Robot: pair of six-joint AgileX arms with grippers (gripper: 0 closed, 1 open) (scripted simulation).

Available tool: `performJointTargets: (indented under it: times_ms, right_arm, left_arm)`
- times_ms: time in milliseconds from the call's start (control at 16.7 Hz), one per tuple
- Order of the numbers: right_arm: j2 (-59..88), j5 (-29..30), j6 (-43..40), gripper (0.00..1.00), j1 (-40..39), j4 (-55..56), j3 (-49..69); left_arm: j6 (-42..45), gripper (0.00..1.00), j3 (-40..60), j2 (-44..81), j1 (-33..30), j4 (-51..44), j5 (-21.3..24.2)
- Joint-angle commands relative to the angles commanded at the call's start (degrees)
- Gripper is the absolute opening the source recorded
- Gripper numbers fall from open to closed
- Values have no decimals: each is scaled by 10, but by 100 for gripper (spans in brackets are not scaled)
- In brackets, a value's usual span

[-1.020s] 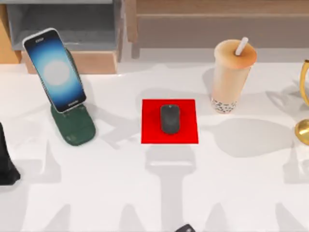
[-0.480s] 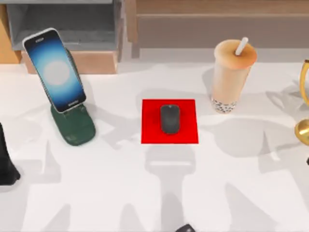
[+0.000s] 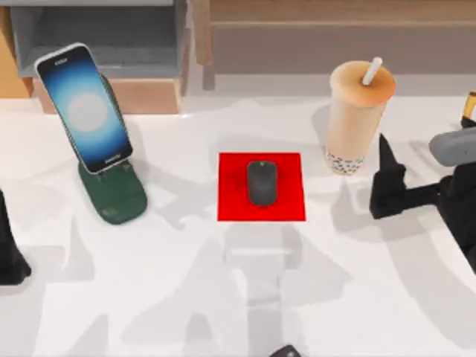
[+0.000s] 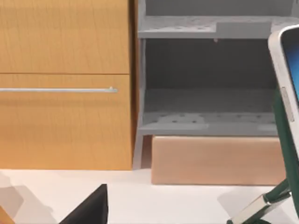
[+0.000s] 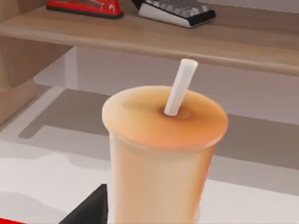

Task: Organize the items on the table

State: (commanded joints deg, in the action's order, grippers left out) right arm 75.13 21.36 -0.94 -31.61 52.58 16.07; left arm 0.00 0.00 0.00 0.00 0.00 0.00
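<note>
At the near left edge of the table the left gripper sits parked as a dark shape; whether its fingers are apart or together cannot be told. Farther in, at the middle, the dark grey mouse lies on a red mat. To the right of it the right gripper reaches in from the right edge, its dark fingers just beside the near right of the bubble-tea cup; how wide they stand cannot be told either, and no grip on the cup shows. The cup stands upright on the table, white straw rising from its lid. On the left, the smartphone leans with its screen lit in a green stand. Beyond the table's far edge are a wooden cabinet and a shelf carrying a keyboard.
</note>
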Motion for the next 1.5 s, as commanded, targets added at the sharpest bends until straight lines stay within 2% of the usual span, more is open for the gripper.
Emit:
performJointTargets:
  times_ms: [360,600,1080,1500]
  right_arm:
    - [331,105,5,100,-33,210,116]
    - [458,148,8,100,-34,304,190]
    - [489,157,8,100,-31,331,217]
    - [512,129,8,100,-3,295,278]
  left_arm:
    - [0,100,0,0,0,0,0]
    - [0,100,0,0,0,0,0]
    - [0,100,0,0,0,0,0]
    - [0,100,0,0,0,0,0]
